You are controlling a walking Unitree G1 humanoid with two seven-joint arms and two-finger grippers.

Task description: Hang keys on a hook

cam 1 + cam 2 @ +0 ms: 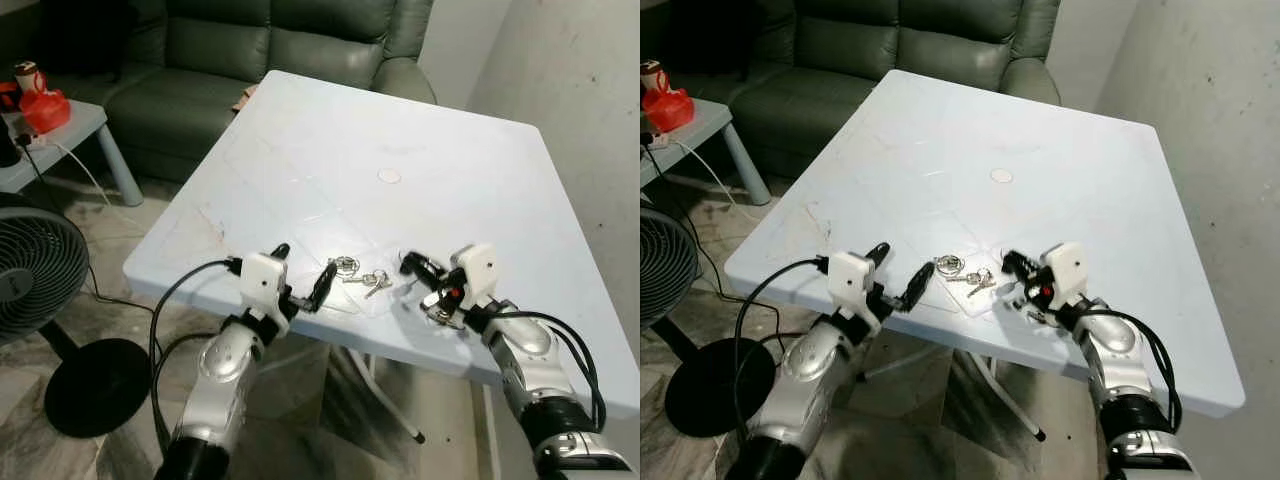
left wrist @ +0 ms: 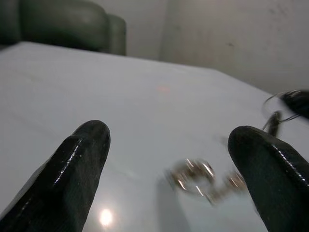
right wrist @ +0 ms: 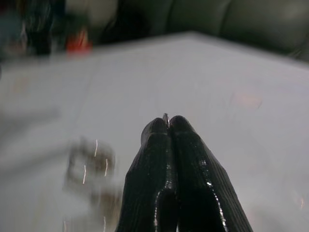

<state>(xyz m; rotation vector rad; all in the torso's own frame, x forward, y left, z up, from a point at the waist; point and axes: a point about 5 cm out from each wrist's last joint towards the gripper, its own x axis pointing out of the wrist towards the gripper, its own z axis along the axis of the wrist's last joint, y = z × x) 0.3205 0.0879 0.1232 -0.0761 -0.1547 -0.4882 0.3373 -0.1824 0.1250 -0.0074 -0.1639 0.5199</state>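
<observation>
One small bunch of silver metal keys on a ring [image 1: 362, 277] lies on the pale blue square plastic tabletop [image 1: 420, 130], close to its near edge and between the robot's two grippers. The individual keys are too small to count surely, though two seem to trail to the right of the ring. The left gripper [image 1: 303, 275] is moving above the table just left of the bunch at the near edge, its two black fingers [image 2: 72, 169] spread wide apart, with the ring and keys blurred on the surface between and beyond them in the left wrist view. The right gripper [image 1: 410, 264] is moving above the table just right of the bunch, its two fingers [image 3: 169, 159] pressed together with no gap, their tips pointing toward the keys; a thin sliver of something shows at the tips, too small to identify. Further across the tabletop, well apart from the keys, lies one small round whitish disc [image 1: 389, 176]. Beyond the far edge stands one dark green leather sofa [image 1: 250, 50]. To the far left is one grey side table [image 1: 60, 135] carrying a red object [image 1: 42, 108], with a white cable trailing from it. On the floor at the left stands one black pedestal fan [image 1: 35, 275] with a round base.
</observation>
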